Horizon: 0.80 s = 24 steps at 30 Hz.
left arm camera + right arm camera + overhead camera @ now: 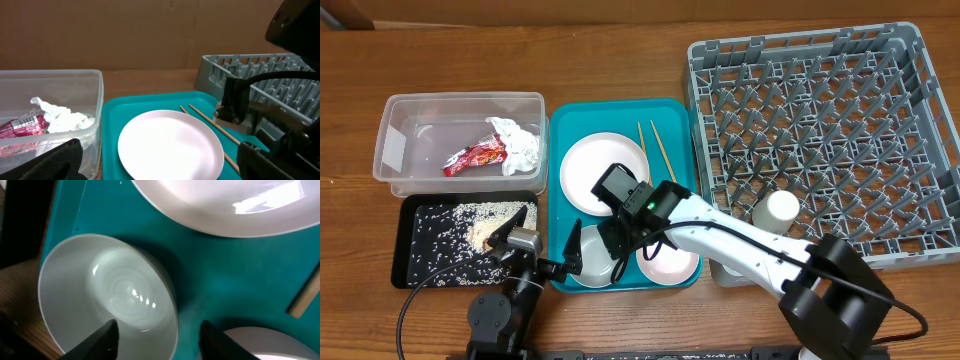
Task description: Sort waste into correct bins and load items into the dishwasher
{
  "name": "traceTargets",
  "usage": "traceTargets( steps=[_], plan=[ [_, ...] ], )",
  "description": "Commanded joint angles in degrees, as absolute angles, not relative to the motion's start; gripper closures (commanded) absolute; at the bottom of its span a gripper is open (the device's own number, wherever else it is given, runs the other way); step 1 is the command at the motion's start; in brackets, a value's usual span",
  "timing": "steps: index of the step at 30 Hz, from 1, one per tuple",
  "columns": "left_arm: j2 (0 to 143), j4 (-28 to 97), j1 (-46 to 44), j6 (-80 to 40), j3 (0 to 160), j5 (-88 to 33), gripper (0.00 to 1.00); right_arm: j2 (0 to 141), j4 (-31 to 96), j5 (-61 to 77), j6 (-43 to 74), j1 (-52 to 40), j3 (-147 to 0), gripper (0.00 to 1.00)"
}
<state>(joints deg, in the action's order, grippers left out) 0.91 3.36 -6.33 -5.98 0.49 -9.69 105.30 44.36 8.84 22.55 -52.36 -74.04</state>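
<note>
Right pincer hangs spread over the near-left bowl. One finger is above the bowl's inside and the other above the teal outside its wall, so the rim lies between them and nothing is pinched yet. Left pincer is spread wide too and empty, high up with the plate ahead of it.

Working down in size, the dish rack fills the right of the bench, with one small cup sitting in its near-left part. The teal serving tray lies just beside it, carrying the plate, the bowl, a second bowl and the chopsticks. The clear tub holds the wrapper and the tissue. The black tray holds the rice.

I judge the bowl stiff, fairly light and slick with glaze, and likely to chip if dropped. I'd take it by the wall, one finger inside and one outside, close gently and lift it level. The second bowl sits near, so the outside finger needs watching.
</note>
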Motion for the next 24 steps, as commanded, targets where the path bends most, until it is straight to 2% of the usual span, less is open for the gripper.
traceTargets(
  steps=[1,5,11,19,21,24],
  plan=[
    [0.30,3.33,-6.02,-6.63,0.27,-10.33,0.00,104.75,42.85,10.66,22.61,-52.27,-74.15,0.51],
    [0.30,3.33,-6.02,-6.63,0.27,-10.31,0.00,106.45,42.70,10.61,25.17,-52.27,-74.15,0.52],
    [0.30,3.33,-6.02,-6.63,0.27,-10.33,0.00,107.77,42.04,11.92,25.43,-52.27,-74.15,0.64],
    [0.30,3.33,-6.02,-6.63,0.27,-10.33,0.00,109.73,41.39,13.17,26.02,-52.25,-74.15,0.65],
    [0.30,3.33,-6.02,-6.63,0.27,-10.33,0.00,109.93,41.34,13.85,26.04,-51.99,-74.26,0.77],
    [0.30,3.33,-6.02,-6.63,0.27,-10.33,0.00,109.93,41.15,13.80,27.59,-51.24,-74.28,0.84]
  ],
)
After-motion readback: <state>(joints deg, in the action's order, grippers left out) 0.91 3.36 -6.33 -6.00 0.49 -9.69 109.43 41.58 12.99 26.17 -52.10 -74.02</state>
